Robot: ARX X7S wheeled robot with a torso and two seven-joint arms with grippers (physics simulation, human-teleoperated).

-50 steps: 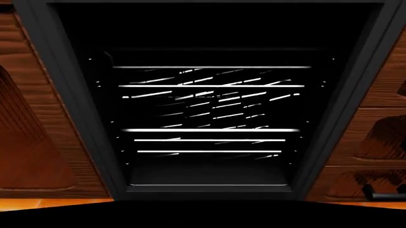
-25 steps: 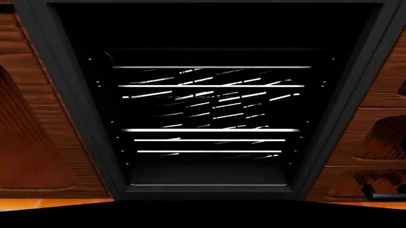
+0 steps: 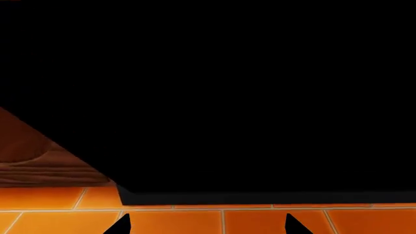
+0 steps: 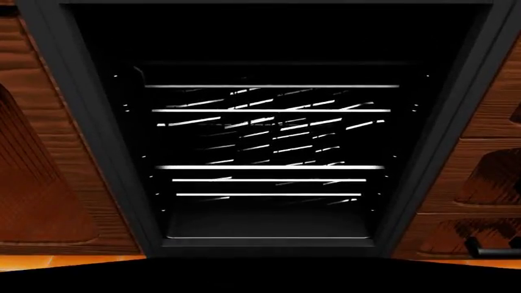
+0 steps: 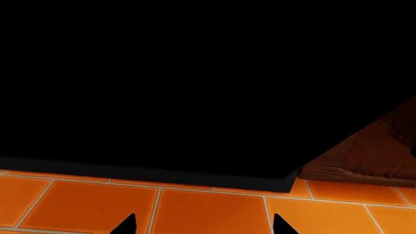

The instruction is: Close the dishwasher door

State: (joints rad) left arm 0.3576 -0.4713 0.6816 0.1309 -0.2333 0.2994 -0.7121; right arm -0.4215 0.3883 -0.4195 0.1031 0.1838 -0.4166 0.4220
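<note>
The dishwasher [image 4: 97,140] stands open in the head view, with silver wire racks [image 4: 269,166] showing in its dark cavity. The dishwasher door [image 4: 260,278] lies folded down as a black band along the bottom edge. Neither arm appears in that view. In the left wrist view the door's black panel [image 3: 227,97] fills most of the picture above the floor, and my left gripper [image 3: 208,228] is open with only floor between its tips. The right wrist view shows the same black panel [image 5: 162,87]. My right gripper [image 5: 204,226] is open below it and holds nothing.
Dark brown wooden cabinets [image 4: 41,183] flank the dishwasher on both sides, with drawer fronts [image 4: 488,171] on the right and a short black handle [image 4: 492,250]. Orange tiled floor [image 3: 175,222] [image 5: 208,209] lies under both grippers. A wooden cabinet corner [image 5: 370,156] sits beside the panel.
</note>
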